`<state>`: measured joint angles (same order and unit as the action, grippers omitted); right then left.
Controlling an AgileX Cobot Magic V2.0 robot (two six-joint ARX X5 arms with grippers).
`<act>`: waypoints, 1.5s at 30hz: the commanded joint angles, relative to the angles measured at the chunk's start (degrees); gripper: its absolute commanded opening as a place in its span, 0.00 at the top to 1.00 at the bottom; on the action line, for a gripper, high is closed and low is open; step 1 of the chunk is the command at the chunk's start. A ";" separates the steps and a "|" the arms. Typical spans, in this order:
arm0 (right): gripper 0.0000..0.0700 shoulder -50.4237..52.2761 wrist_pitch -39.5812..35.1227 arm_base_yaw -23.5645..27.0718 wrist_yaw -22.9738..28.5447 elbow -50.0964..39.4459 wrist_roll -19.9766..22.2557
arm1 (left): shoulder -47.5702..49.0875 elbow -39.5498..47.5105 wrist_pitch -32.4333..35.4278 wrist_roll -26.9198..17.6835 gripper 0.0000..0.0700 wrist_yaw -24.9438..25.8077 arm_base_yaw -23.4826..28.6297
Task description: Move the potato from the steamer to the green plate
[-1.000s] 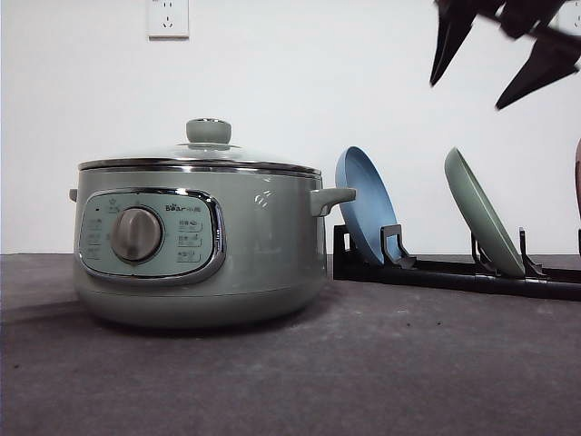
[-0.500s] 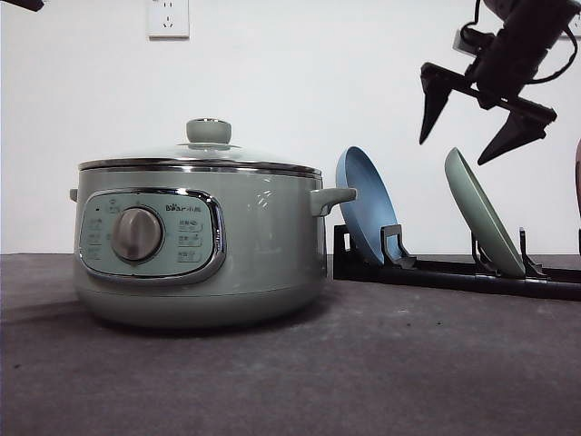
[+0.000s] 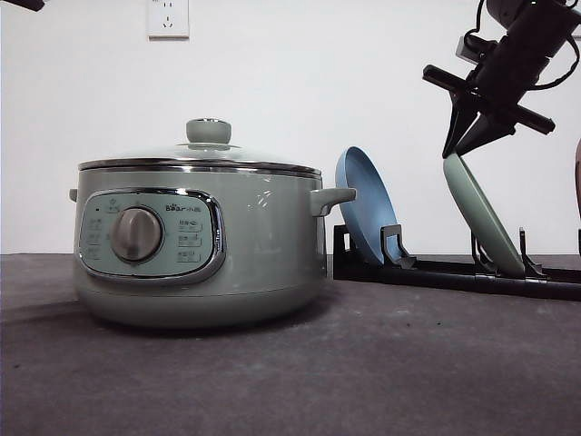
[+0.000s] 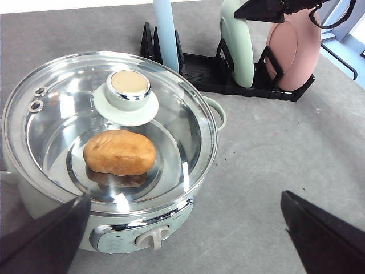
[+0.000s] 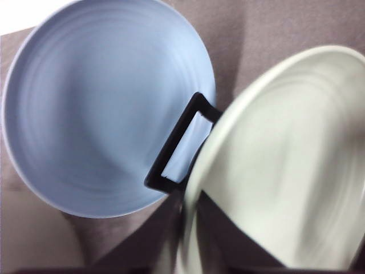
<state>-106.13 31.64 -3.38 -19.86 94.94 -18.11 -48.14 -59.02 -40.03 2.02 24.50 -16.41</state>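
up front, your right tool (image 3: 472, 145) straddles the green plate (image 3: 481, 218)'s top rim in the rack (image 3: 436, 271), fingers nearly closed on it. from the left wrist, the left tool (image 4: 182, 240) hangs spread above the steamer (image 4: 188, 211); the potato (image 4: 120, 152) lies inside, under the lid (image 4: 57, 120). from the right wrist, fingertips (image 5: 214, 225) flank the rim beside the blue plate (image 5: 102, 108).

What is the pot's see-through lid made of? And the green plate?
The lid looks like clear glass: the potato shows through and light glints off it. The green plate looks like smooth plastic or glazed ceramic, plain and softly shiny; I cannot tell which.
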 commanded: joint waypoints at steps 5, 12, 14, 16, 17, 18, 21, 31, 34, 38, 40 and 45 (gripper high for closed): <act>1.00 0.26 -0.20 -0.13 -1.87 1.95 -2.45 | -0.29 -1.34 0.61 -0.19 0.00 0.42 -0.98; 1.00 6.19 1.05 -0.38 -5.58 3.32 -2.97 | -0.11 -1.34 0.59 -0.04 0.00 0.41 -1.46; 1.00 8.71 1.85 -0.69 -6.28 3.32 -2.87 | -0.11 -1.34 0.58 -0.04 0.00 0.43 -1.47; 1.00 11.15 2.97 -0.76 -7.09 3.32 -2.54 | -0.11 -1.34 0.56 0.03 0.00 0.42 -1.52; 1.00 12.35 3.73 -0.83 -7.74 3.32 -2.08 | -0.11 -1.34 0.54 0.09 0.00 0.41 -1.57; 1.00 13.76 4.75 -0.98 -8.45 3.32 -1.33 | -0.11 -1.34 0.53 0.14 0.00 0.41 -1.63; 1.00 17.79 9.11 -1.87 -8.60 3.32 3.52 | -0.11 -1.34 0.46 0.23 0.00 0.41 -1.68; 1.00 28.89 29.24 -16.71 6.13 3.28 17.55 | -0.11 -1.34 0.33 0.59 0.00 0.43 -1.68; 1.00 31.20 32.92 -24.30 13.79 2.82 17.72 | -0.11 -1.34 0.33 0.59 0.00 0.42 -1.68; 1.00 33.89 35.14 -34.98 22.44 0.34 17.03 | -0.11 -1.34 0.35 0.59 0.00 0.42 -1.68; 1.00 34.83 35.79 -39.70 26.55 -1.74 14.82 | -0.11 -1.34 0.35 0.59 0.00 0.42 -1.68; 1.00 35.76 37.52 -50.85 37.89 -9.06 6.92 | -0.11 -1.34 0.33 0.57 0.00 0.43 -1.68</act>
<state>-69.81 69.37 -52.00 15.57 86.20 -6.81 -48.03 -59.01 -40.17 2.46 24.49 -17.81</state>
